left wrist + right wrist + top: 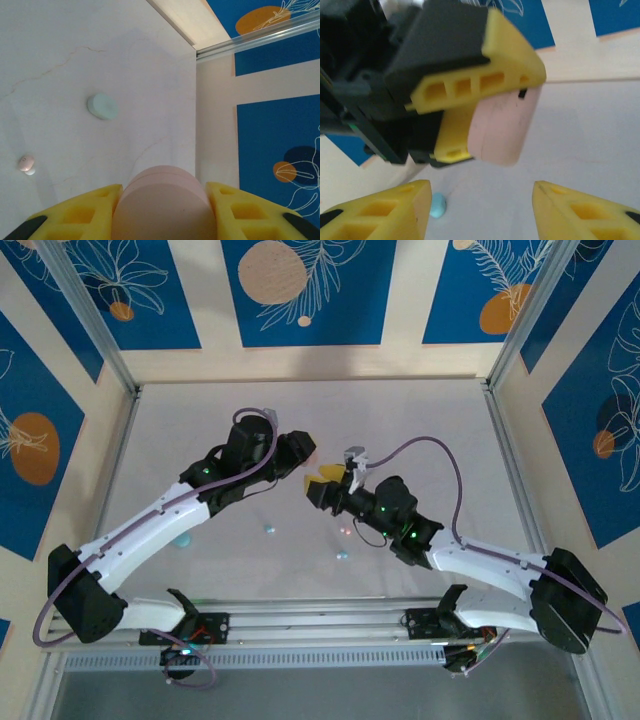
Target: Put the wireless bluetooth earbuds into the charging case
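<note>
My left gripper (164, 187) is shut on a pink oval charging case (165, 205), its lid closed, held above the table. The right wrist view shows the same case (502, 127) sticking out from the left gripper's yellow fingers (470, 87). My right gripper (482, 189) stands open just short of the case, with nothing between its fingers. Seen from above, the two grippers meet at the table's middle, left (304, 454) and right (318, 478). Tiny earbuds lie loose on the table: a light blue one (270, 528), another (342, 555), and a pink one (26, 162).
A mint green case (102, 106) lies closed on the table beyond the left gripper. A light blue case (183, 540) sits partly under the left arm. A small light blue oval (437, 205) lies near the right gripper's left finger. Metal frame posts (515, 335) border the table.
</note>
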Action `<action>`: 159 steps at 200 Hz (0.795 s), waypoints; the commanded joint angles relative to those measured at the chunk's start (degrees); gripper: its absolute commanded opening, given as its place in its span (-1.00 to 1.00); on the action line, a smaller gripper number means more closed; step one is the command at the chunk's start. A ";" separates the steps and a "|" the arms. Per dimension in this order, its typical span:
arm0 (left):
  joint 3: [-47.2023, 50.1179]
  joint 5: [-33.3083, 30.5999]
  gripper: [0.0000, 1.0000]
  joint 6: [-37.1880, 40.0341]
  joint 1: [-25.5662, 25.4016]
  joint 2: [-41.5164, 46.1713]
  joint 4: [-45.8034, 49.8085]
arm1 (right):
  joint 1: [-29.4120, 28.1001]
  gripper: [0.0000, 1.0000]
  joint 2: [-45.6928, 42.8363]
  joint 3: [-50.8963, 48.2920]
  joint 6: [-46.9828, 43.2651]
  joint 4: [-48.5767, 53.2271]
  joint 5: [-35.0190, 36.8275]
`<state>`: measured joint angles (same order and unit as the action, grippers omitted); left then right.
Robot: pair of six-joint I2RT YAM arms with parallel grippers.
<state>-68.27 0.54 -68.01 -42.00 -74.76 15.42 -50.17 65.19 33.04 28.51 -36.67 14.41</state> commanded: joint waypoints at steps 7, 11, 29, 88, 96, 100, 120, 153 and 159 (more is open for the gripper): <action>0.11 0.69 -0.87 -3.68 0.45 0.13 -1.28 | 0.97 0.10 2.28 2.24 0.32 -7.00 0.05; 0.14 0.77 -0.87 -3.79 0.45 0.14 -1.39 | 1.05 0.10 2.74 2.51 0.40 -7.11 0.13; 0.37 1.17 -0.86 -4.32 0.43 0.14 -1.88 | 1.44 0.10 4.21 3.74 0.56 -7.14 -0.28; 0.84 2.01 -0.84 -5.48 0.34 0.14 -2.38 | 2.89 -0.14 8.05 5.98 2.25 -10.09 -0.58; 0.71 2.10 -0.83 -5.57 0.34 0.11 -2.39 | 3.05 -0.19 8.41 5.90 2.24 -10.80 -0.40; 0.68 2.10 -0.83 -5.72 0.35 0.09 -2.35 | 3.18 -0.23 8.66 5.85 2.25 -11.00 -0.37; 0.82 2.27 -0.81 -6.07 0.34 0.32 -2.58 | 3.68 -0.40 9.11 6.37 2.75 -10.32 -1.31; 1.61 1.88 -0.57 -5.28 0.39 0.84 -4.05 | 4.25 -0.59 7.84 7.10 3.84 -5.81 -3.53; 1.95 1.92 -0.43 -5.06 0.34 0.98 -4.93 | 4.60 -0.60 7.25 7.29 4.36 -4.61 -4.37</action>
<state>-67.64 1.19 -71.94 -41.74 -74.76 13.72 -46.61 73.97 38.04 31.31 -43.59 12.23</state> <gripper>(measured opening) 0.385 0.291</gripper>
